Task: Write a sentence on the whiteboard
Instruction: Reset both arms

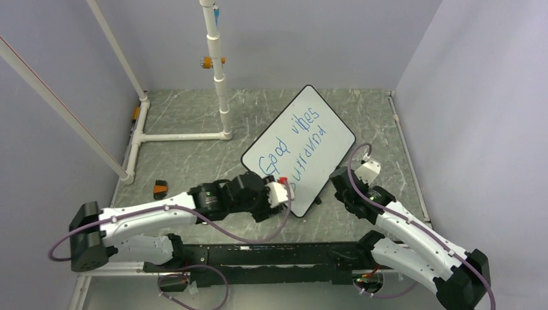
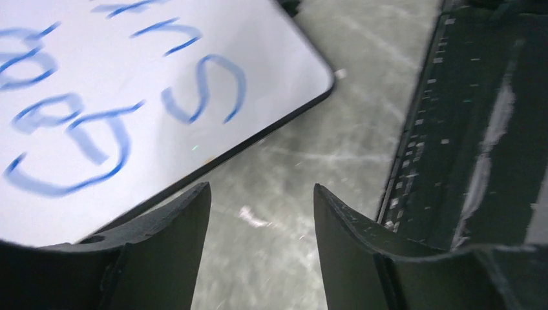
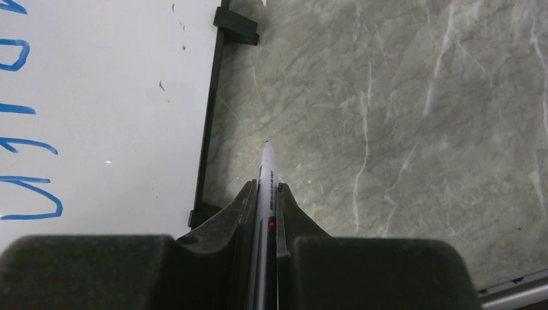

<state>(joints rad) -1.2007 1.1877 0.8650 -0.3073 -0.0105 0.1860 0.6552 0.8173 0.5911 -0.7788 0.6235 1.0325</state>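
The whiteboard [image 1: 323, 123] lies tilted on the table's middle, with its black frame and small black feet [image 3: 236, 26]. The sentence [image 1: 294, 145] is blue lettering reading "Good vibes" with a scrawled line beneath. Some of its letters show in the left wrist view [image 2: 207, 90]. My left gripper [image 1: 282, 192] is open and empty [image 2: 262, 187], over bare table just off the whiteboard's [image 2: 258, 51] near corner. My right gripper [image 1: 338, 179] is shut [image 3: 265, 186] on a grey-white marker [image 3: 267, 161], beside the whiteboard's [image 3: 116, 97] right edge. The marker's tip hangs over the table, off the board.
A white pipe frame [image 1: 223, 97] stands at the back left, with an orange clip [image 1: 207, 62] on its post. A small orange and black object [image 1: 159, 188] lies at the left. The black rail [image 1: 271, 255] runs along the near edge, close to my left gripper [image 2: 478, 129].
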